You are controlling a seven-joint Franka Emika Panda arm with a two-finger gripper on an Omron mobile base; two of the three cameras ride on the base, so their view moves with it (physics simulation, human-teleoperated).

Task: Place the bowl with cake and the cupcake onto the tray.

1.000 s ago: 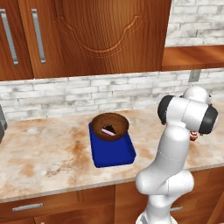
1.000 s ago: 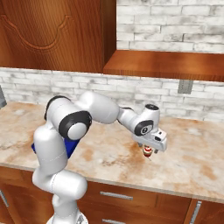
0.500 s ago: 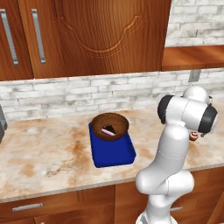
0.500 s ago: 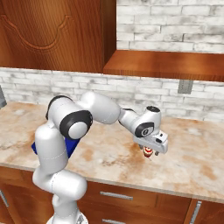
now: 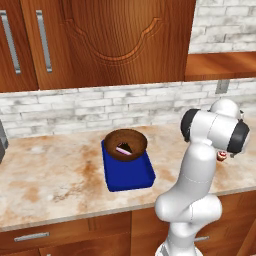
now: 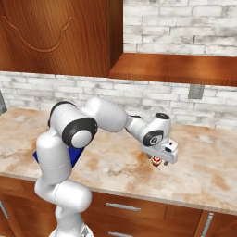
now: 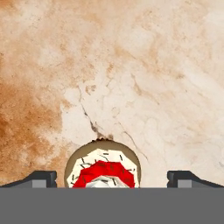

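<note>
This is a home kitchen, in rendered form. A marbled beige and rust stone countertop runs along a backsplash of whitewashed brick. Above it hang reddish-brown wooden wall cabinets with carved door panels and long metal bar handles. To the right a wooden shelf juts from the wall, with a grey wall outlet just under it. Below the countertop's near edge sit wooden drawers with metal pulls.
</note>
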